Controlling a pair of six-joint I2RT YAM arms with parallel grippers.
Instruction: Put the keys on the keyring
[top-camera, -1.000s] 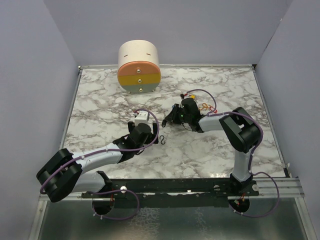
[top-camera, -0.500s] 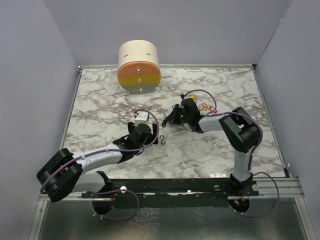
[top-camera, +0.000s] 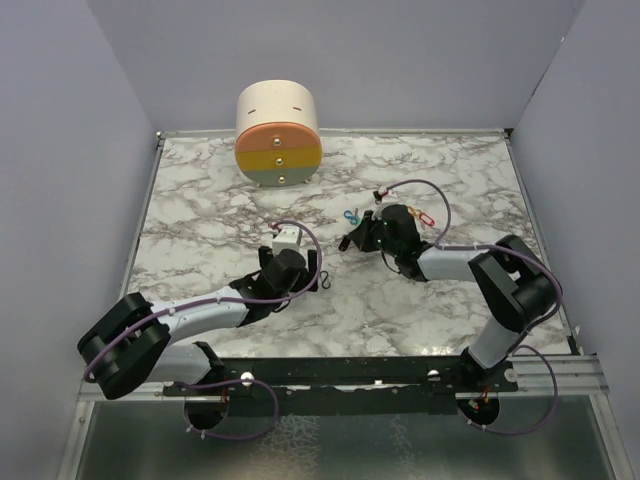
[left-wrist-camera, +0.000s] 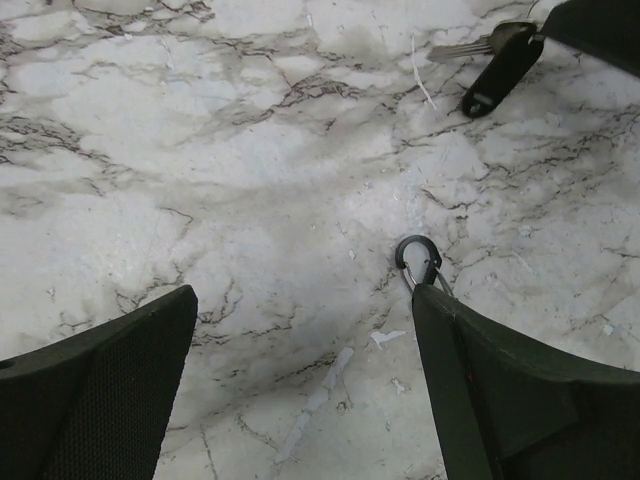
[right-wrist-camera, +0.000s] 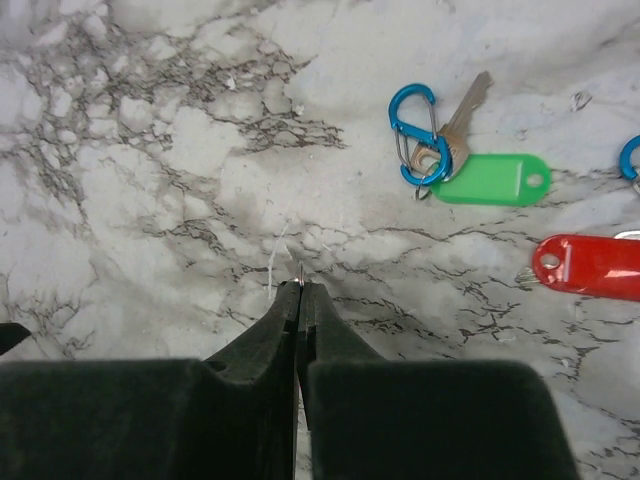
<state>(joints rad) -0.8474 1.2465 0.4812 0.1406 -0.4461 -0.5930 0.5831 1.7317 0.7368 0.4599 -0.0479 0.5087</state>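
A black carabiner keyring (left-wrist-camera: 418, 260) lies on the marble, below my left gripper's right finger; it also shows in the top view (top-camera: 323, 281). My left gripper (left-wrist-camera: 305, 300) is open and empty, low over the table (top-camera: 292, 272). My right gripper (right-wrist-camera: 301, 285) is shut, with a thin metal sliver at its tips. In the left wrist view it holds a key with a black tag (left-wrist-camera: 500, 65) just above the table. A green-tagged key (right-wrist-camera: 490, 180) on a blue clip (right-wrist-camera: 415, 135) and a red-tagged key (right-wrist-camera: 590, 265) lie beyond it.
A round cream drawer unit with orange, yellow and grey fronts (top-camera: 277, 140) stands at the back. Small coloured clips and keys (top-camera: 422, 216) lie behind the right gripper. Another blue clip (right-wrist-camera: 632, 160) sits at the right edge of the right wrist view. Raised rims bound the table.
My right arm has swung its elbow out to the right and its gripper has shifted slightly right, uncovering the blue clip and green key. My left gripper has barely moved.
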